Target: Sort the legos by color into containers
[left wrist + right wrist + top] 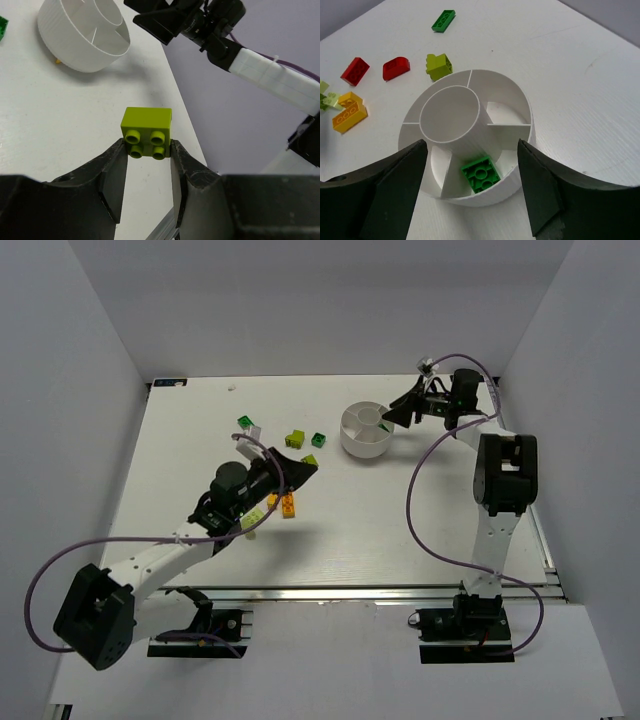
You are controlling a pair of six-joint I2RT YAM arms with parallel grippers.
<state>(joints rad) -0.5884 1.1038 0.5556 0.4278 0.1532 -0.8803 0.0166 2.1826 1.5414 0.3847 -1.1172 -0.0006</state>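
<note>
Left hand (303,467) first, seen from above: it reaches from the lower left toward the middle of the counter (350,530), its two fingers closed at the tips on a lime brick (310,460). The white dish (352,445) lies up and to the right of that hand, near it but apart. The right hand (392,418) hangs at the dish's right rim, so it is the closer of the two to the compartments. The left arm is closer to the loose pieces left of the dish, among them a dark green lego (247,423), a lime lego (294,439) and an orange lego (288,505).

Left wrist view: the lime brick (146,131) sits clamped between the black fingers (112,170), studs facing the camera, its long side running across the gap. The white dish (75,52) stands ahead and to the left, well apart, with the right hand (162,20) at its far right side. By this, the carry would go forward and leftward, and the other hand may crowd the drop.

Right wrist view: the right hand (471,147) is spread wide and empty, one finger on either side of the white dish (529,125), pointing nearly level toward it from its right side. One dark green brick (480,173) lies in the wedge nearest the camera. The central cup and the other wedges in view look empty. A red lego (355,71) and others lie on the counter beyond.
</note>
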